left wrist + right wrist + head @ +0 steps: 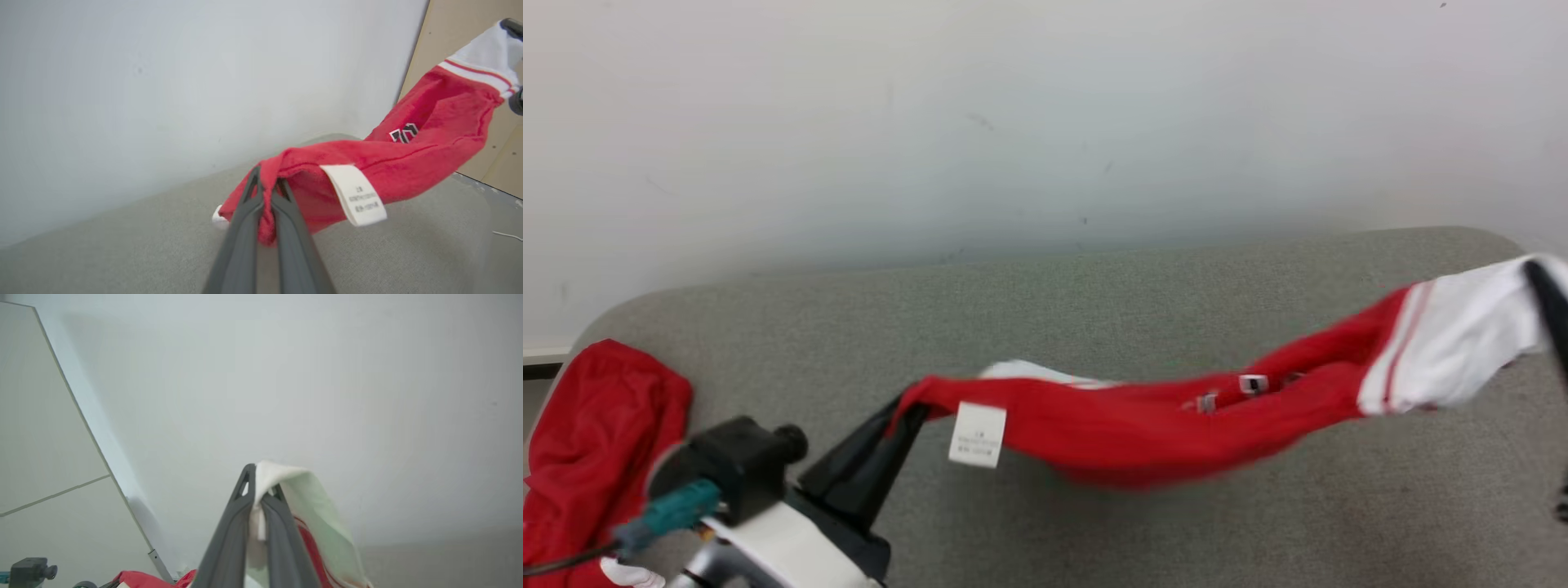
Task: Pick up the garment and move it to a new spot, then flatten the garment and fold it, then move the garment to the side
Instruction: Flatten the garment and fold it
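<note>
A red garment point(1143, 425) with a white band at one end hangs stretched between my two grippers above the grey table point(1094, 310), sagging in the middle. My left gripper point(907, 408) is shut on its red corner, next to a white care label point(978, 435); the left wrist view shows the fingers pinching red cloth point(267, 192). My right gripper point(1539, 273) at the far right edge is shut on the white band point(1462, 343). In the right wrist view, white fabric point(286, 477) is clamped between the dark fingers point(239, 522).
A second red garment point(596, 433) lies crumpled at the table's left edge. A pale wall rises behind the table. A tan board point(461, 81) stands at the right in the left wrist view.
</note>
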